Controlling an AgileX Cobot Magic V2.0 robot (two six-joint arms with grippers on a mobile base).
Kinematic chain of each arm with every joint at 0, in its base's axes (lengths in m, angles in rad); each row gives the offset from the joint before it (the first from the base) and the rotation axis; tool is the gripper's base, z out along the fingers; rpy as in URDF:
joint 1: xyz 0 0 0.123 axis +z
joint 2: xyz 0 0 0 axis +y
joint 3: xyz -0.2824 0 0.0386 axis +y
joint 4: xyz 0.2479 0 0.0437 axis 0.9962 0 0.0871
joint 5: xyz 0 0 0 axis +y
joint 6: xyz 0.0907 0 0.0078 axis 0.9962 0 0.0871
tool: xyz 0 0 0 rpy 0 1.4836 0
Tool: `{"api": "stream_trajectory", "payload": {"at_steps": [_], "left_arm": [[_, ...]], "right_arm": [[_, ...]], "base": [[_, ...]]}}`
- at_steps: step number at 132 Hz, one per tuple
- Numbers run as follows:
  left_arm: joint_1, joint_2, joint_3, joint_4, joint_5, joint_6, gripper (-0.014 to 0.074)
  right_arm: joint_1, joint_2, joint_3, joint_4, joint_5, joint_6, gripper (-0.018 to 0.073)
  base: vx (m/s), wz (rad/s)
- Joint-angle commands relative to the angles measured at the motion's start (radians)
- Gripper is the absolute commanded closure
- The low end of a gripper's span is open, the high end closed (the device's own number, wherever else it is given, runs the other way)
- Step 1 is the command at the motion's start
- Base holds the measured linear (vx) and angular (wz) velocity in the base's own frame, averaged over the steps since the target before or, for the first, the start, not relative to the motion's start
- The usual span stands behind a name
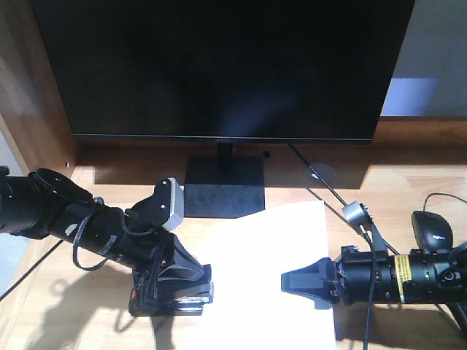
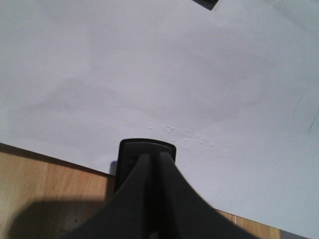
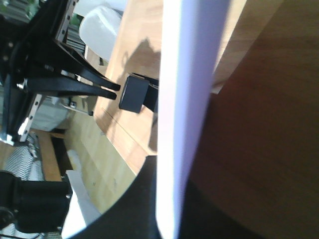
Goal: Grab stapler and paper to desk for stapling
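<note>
White paper [image 1: 266, 281] lies with its right side raised off the light wooden desk [image 1: 109, 186], reaching to the desk's near edge, in front of the black stand of a dark monitor [image 1: 222, 65]. At the sheet's left edge sits the black stapler [image 1: 191, 297], with its front end over the edge of the paper, as the left wrist view shows. The left gripper [image 1: 175, 292] is lowered onto the stapler, its two dark fingers [image 2: 149, 199] drawn nearly together over the stapler's top; whether they press on it cannot be told. The right gripper [image 1: 292, 283] lies level with the sheet's right edge, and the right wrist view shows the white sheet edge-on between its two jaws, which pinch it. Near the desk's right edge rests a black mouse [image 1: 432, 230], and a thin black cable [image 1: 321, 182] runs diagonally from the monitor toward the right arm.
</note>
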Motion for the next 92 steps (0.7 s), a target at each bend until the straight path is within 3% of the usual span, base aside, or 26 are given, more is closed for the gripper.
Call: {"api": "stream_trajectory", "payload": {"at_steps": [1, 58, 92], "left_arm": [[-0.004, -0.042, -0.021, -0.046, 0.04, -0.007, 0.0603], [-0.004, -0.042, -0.021, -0.046, 0.04, -0.007, 0.0603], [-0.004, -0.042, -0.021, -0.046, 0.041, -0.007, 0.0603]], "right_arm": [[0.002, -0.006, -0.018, 0.064, -0.08, -0.02, 0.0561], [0.01, 0.081, -0.018, 0.199, -0.143, -0.05, 0.0561], [0.127, 0.132, -0.018, 0.357, -0.15, -0.102, 0.0561]], "base": [[0.0, 0.0], [0.0, 0.0], [0.0, 0.0]]}}
